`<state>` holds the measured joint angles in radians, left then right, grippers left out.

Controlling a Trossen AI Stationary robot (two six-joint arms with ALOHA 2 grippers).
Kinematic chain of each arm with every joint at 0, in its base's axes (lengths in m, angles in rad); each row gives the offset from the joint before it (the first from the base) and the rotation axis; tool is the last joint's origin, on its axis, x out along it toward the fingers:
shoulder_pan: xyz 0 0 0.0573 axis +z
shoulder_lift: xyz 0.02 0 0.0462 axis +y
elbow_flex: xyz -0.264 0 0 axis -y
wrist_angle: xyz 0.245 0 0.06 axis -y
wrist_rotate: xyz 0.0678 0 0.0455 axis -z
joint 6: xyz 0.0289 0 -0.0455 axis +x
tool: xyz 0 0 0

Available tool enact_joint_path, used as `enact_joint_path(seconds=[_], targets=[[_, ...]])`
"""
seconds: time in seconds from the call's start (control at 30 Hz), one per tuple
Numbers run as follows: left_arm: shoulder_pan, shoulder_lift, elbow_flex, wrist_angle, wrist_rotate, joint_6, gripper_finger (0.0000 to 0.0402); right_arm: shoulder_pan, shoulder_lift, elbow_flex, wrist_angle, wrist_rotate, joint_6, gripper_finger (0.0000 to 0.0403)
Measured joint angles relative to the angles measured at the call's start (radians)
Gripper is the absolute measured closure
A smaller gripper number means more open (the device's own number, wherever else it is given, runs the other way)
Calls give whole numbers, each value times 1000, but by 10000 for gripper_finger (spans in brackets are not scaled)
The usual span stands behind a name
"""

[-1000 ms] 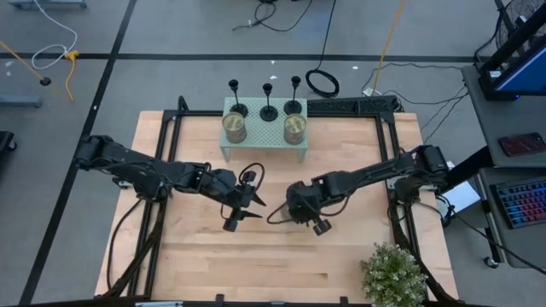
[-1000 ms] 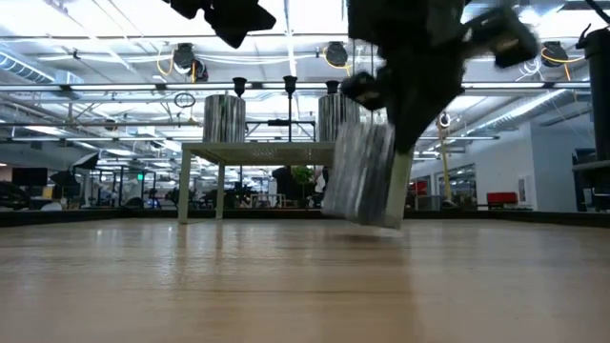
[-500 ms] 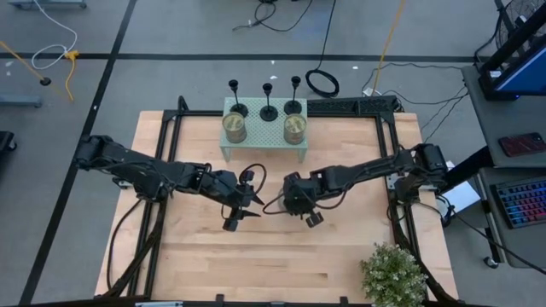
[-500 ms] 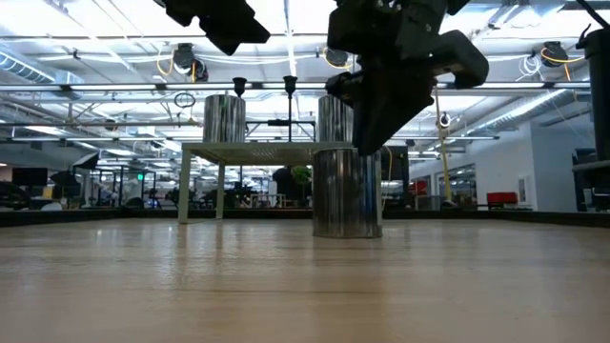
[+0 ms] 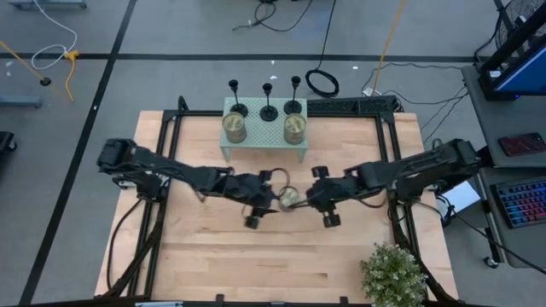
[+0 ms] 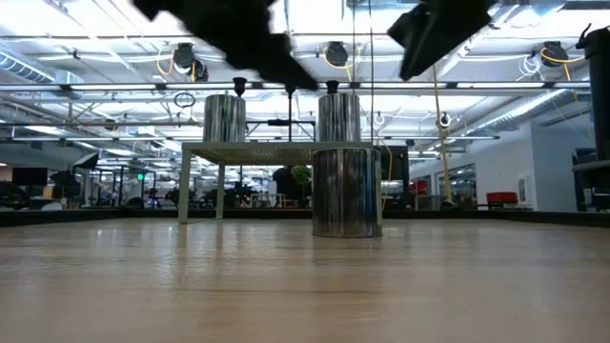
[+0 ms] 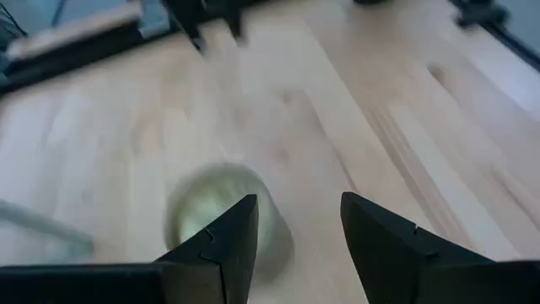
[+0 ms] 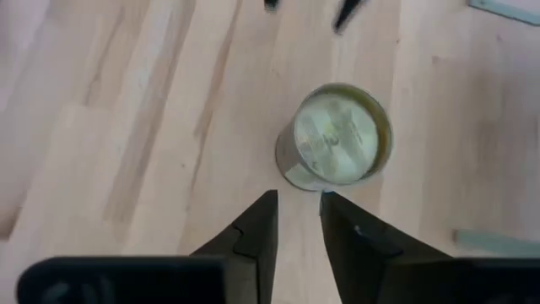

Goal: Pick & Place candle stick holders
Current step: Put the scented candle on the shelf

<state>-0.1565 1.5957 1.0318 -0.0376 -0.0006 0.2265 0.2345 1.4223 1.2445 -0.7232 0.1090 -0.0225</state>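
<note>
Three black candle stick holders (image 5: 268, 109) stand on their disc bases along the far edge of a small pale-green stand (image 5: 264, 145); they also show in the low view (image 6: 289, 90). Two greenish-gold tins (image 5: 234, 128) stand on the stand in front of them. A third tin (image 5: 288, 198) stands upright on the table's middle (image 6: 347, 191). My left gripper (image 5: 273, 194) is open just left of this tin and above it (image 7: 295, 228). My right gripper (image 5: 310, 197) is just right of it, its fingers a narrow gap apart (image 8: 297, 196). Neither touches it.
A potted plant (image 5: 393, 273) stands at the table's near right corner. Black frame rails (image 5: 171, 136) run along the table's left, right and far edges. The bare wood (image 5: 256, 256) in front of the grippers is open room.
My right gripper has set the tilted tin down upright on the table's middle, let go of it, and drawn back up and toward the right edge. My left gripper has gone toward the right edge, up to the tin.
</note>
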Motion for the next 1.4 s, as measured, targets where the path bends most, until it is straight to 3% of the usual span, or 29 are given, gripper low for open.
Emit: enact_joint_path(seconds=[0.23, 0.5, 0.6, 0.93, 1.27, 1.4], targets=[[54, 159, 187, -234, 81, 103, 227, 49, -220, -299, 248, 70, 90, 322], [65, 227, 210, -271, 78, 225, 230, 62, -384, -653, 721, 100, 49, 326], [72, 225, 210, -279, 78, 239, 256, 62, -409, -728, 813, 100, 29, 328], [131, 224, 210, -288, 79, 230, 392, 62, -419, -752, 829, 100, 61, 328], [152, 225, 210, -326, 79, 216, 327, 62, -419, -752, 831, 100, 60, 328], [152, 225, 210, -335, 79, 208, 323, 62, -419, -752, 831, 100, 60, 328]])
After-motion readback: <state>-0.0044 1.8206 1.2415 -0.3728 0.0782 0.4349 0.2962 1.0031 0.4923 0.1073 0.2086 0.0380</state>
